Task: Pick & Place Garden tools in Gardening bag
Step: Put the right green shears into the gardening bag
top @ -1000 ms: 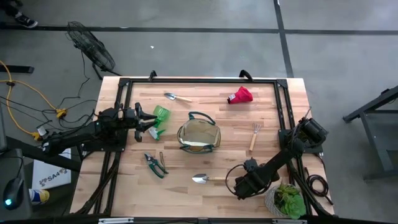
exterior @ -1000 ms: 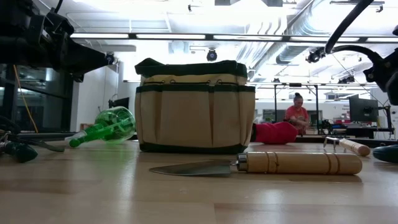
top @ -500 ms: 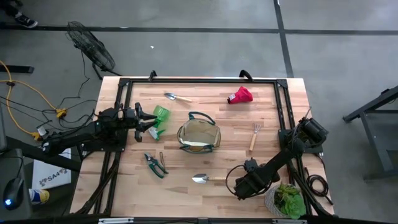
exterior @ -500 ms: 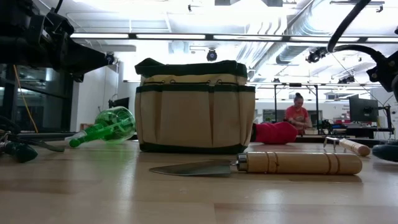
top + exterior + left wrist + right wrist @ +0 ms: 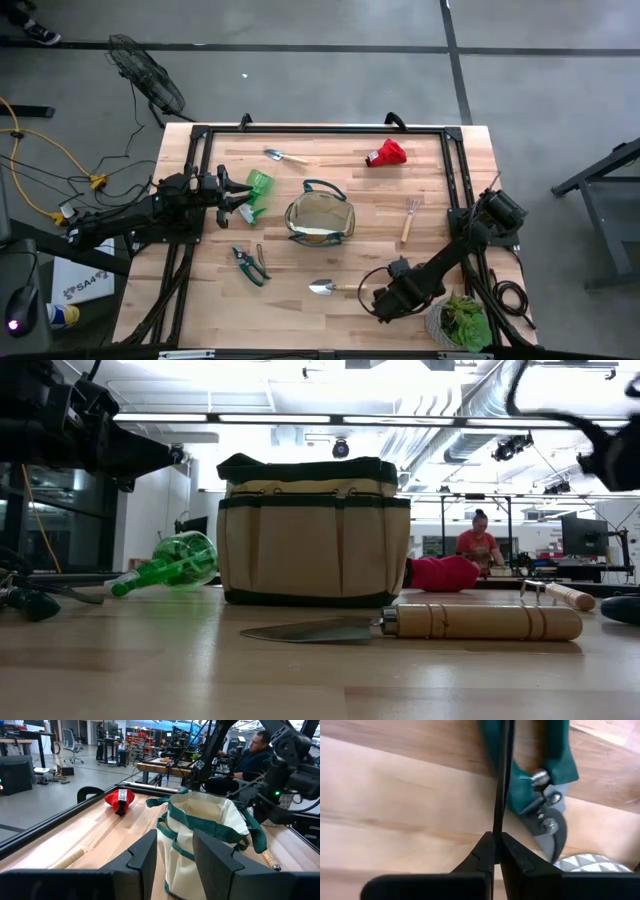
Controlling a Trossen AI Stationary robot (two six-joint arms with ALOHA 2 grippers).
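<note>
The khaki bag (image 5: 320,216) with green trim stands upright mid-table, and shows in the low view (image 5: 313,530). My left gripper (image 5: 243,197) hangs open and empty above the table, left of the bag, beside the green piece (image 5: 258,185); it points at the bag (image 5: 200,825). My right gripper (image 5: 383,303) is shut, low over the table near the front edge, just right of a wooden-handled trowel (image 5: 335,287). Green-handled shears (image 5: 540,775) lie on the wood close beyond its fingers. Another pair of shears (image 5: 250,265) lies left of the trowel.
A second trowel (image 5: 285,157) and a red piece (image 5: 385,153) lie at the far side. A wooden-handled fork (image 5: 408,218) lies right of the bag. A potted plant (image 5: 462,322) stands at the near right corner, close to my right arm. People show in the room beyond.
My right gripper has shifted a little toward the table's left, closer to the near trowel's handle end; in the low view the arm is blurred by the motion. The tools and the bag have stayed where they were.
</note>
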